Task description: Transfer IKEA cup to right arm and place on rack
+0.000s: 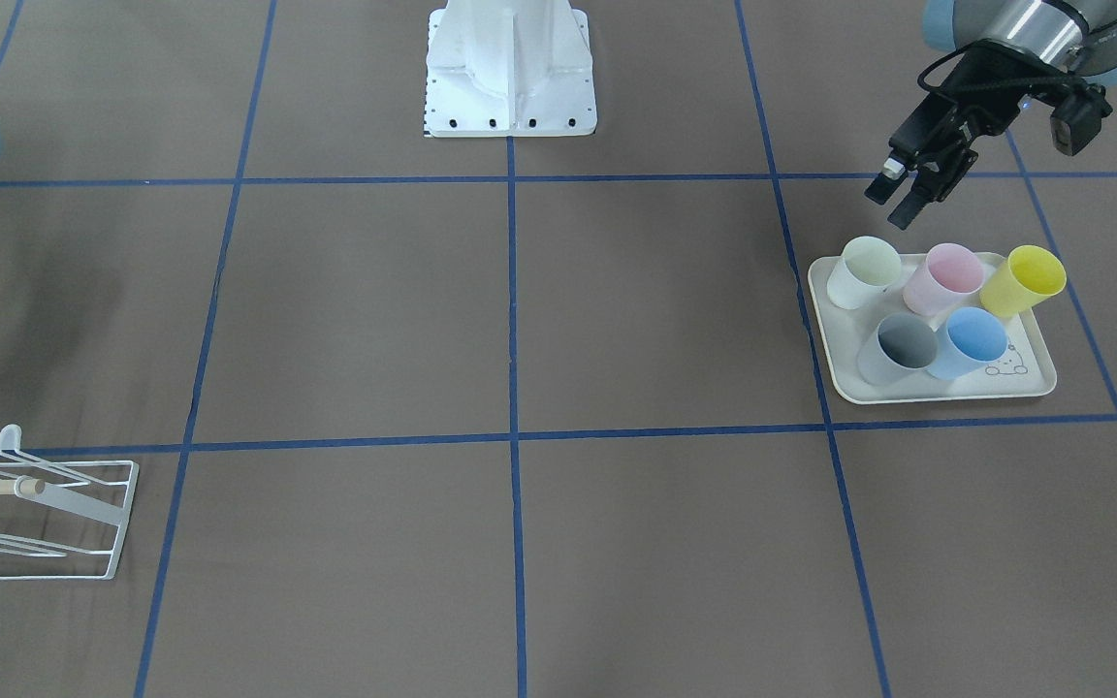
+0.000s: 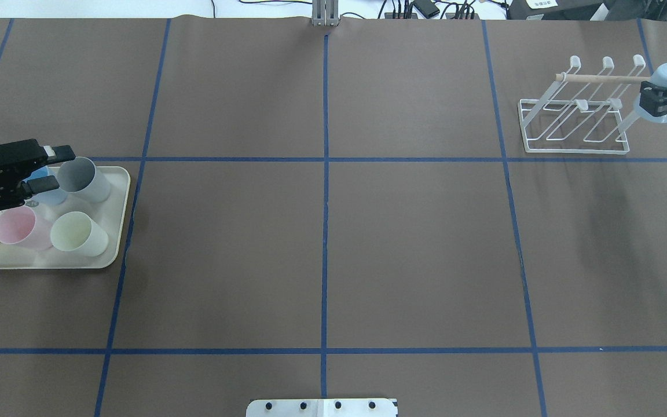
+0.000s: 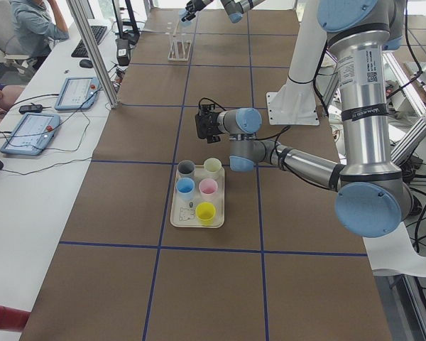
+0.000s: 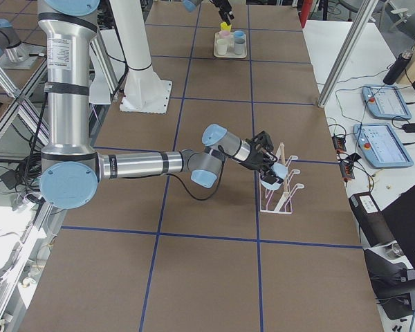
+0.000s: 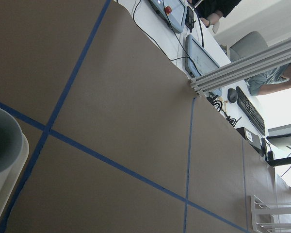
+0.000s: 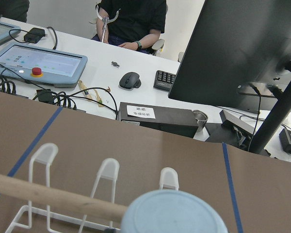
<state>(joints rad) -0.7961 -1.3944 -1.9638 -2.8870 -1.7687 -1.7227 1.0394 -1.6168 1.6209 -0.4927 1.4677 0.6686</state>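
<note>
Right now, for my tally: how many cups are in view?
6. Five on the tray: white cup, pink cup, yellow cup, grey cup, blue cup. One pale-blue cup in the right gripper at the rack.

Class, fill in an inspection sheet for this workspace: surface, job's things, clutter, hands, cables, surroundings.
Surface: brown table with blue tape grid.
Job's things: light-blue cup held at the rack, by its wooden rod; five cups on the tray.
Clutter: nothing seen.
Hands: left hand open above the tray; right hand shut on the cup.
Cables: black cable on the left wrist.
Surroundings: operators' desk with tablets, seated people.
</note>
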